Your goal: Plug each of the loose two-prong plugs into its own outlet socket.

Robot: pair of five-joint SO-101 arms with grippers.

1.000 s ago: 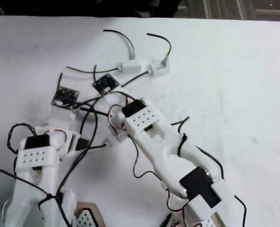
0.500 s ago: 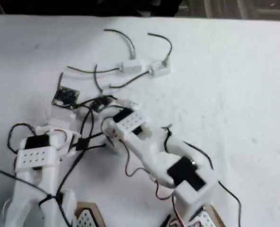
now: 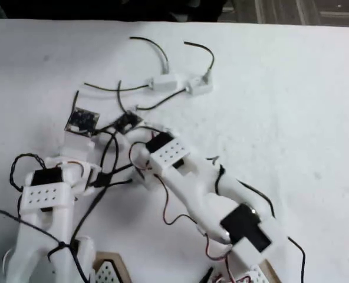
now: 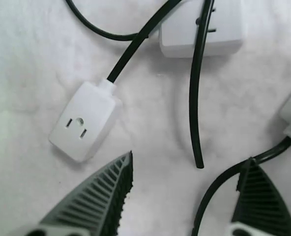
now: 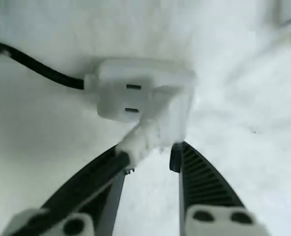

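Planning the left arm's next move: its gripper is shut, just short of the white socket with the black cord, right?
Not shut: the left gripper is open, just short of the white socket with the black cord. The left wrist view shows its fingers spread apart.

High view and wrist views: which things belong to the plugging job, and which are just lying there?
Job: plug in right gripper; two-slot socket; three-hole socket before open left gripper; corded white pieces.
Not job: table; wooden base.
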